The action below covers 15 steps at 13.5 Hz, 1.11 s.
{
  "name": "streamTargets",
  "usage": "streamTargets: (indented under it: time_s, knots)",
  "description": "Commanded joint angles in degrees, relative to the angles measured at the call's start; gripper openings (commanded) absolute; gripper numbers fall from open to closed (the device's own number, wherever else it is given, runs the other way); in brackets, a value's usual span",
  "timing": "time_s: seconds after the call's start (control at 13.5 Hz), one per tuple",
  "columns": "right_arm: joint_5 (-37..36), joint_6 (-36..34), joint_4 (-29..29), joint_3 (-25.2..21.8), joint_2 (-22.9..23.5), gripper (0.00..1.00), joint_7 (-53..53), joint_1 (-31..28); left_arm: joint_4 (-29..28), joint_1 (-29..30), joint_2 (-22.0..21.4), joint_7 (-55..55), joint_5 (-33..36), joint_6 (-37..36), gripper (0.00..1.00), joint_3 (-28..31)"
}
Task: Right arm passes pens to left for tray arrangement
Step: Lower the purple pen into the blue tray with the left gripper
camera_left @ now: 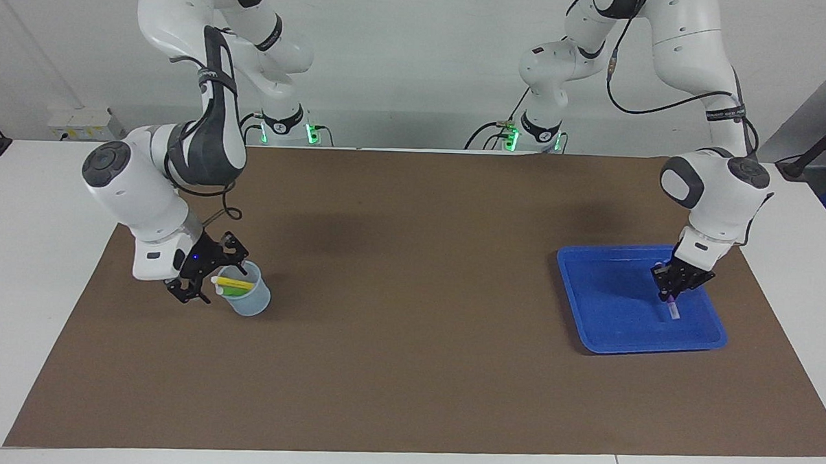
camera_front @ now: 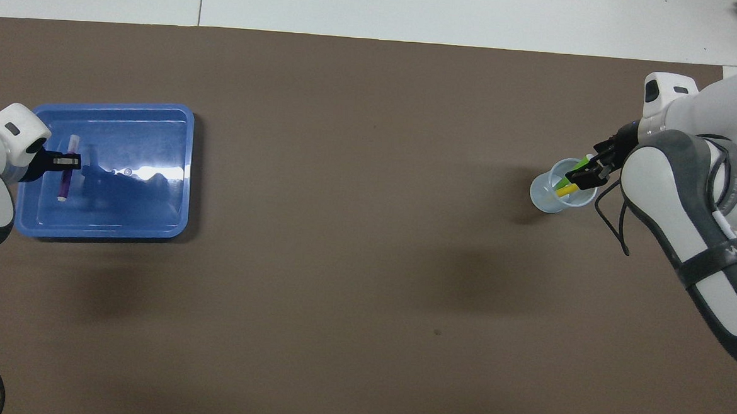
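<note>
Brown mat covers most of the white table (camera_left: 13,259), with the blue tray (camera_left: 592,321) toward the left arm's end and a small cup (camera_left: 251,302) toward the right arm's end. Left claw (camera_left: 670,296) is down in the tray, pinching the purple pen (camera_front: 65,181) with its tip about on the tray floor. Right claw (camera_left: 202,279) is at the cup's rim by the yellow pen (camera_left: 236,283) and green pen (camera_left: 231,291); its fingers are wide open. Imo the left should let go only once the pen lies flat along a tray edge, leaving room for the other two. Right should grab just one pen without tipping the cup.
</note>
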Motion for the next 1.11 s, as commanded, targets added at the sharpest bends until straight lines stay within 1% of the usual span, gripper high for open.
streamTargets:
  time_s: [0.0, 0.07, 0.3, 0.59, 0.82, 0.89, 1.04]
  knots:
    - [-0.56, 1.46, -2.03, 0.76, -0.9, 0.7, -0.49, -0.74, -0.94, 1.1, 0.08, 0.86, 1.31, 1.72, 0.0, -0.57]
    - [-0.47, 1.2, -2.03, 0.76, -0.9, 0.68, -0.49, -0.83, -0.68, 1.1, 0.34, 0.86, 1.31, 2.42, 0.0, -0.57]
    - [-0.38, 0.76, -2.29, 0.76, -0.99, 0.58, -0.41, -0.83, -0.5, 1.62, 1.83, 1.04, 1.31, 4.7, 0.0, -0.57]
    - [-0.38, 0.58, -2.3, 0.76, -0.99, 0.46, -0.32, -0.83, -0.5, 1.89, 2.54, 1.13, 1.31, 4.97, 0.0, -0.57]
    - [-0.29, 0.58, -2.3, 0.76, -0.99, 0.45, 0.9, -0.74, -0.76, 1.89, 2.71, 1.3, 1.31, 5.06, 0.0, -0.57]
    - [-0.29, 0.67, -2.21, 0.76, -0.99, 0.45, 1.43, -0.66, -0.68, 2.41, 2.8, 3.04, 1.31, 5.23, 0.0, -0.57]
    - [-0.29, 1.19, -2.21, 0.76, -0.99, 0.46, 2.05, -0.57, -0.59, 2.95, 3.5, 4.03, 1.31, 6.72, 0.0, -0.57]
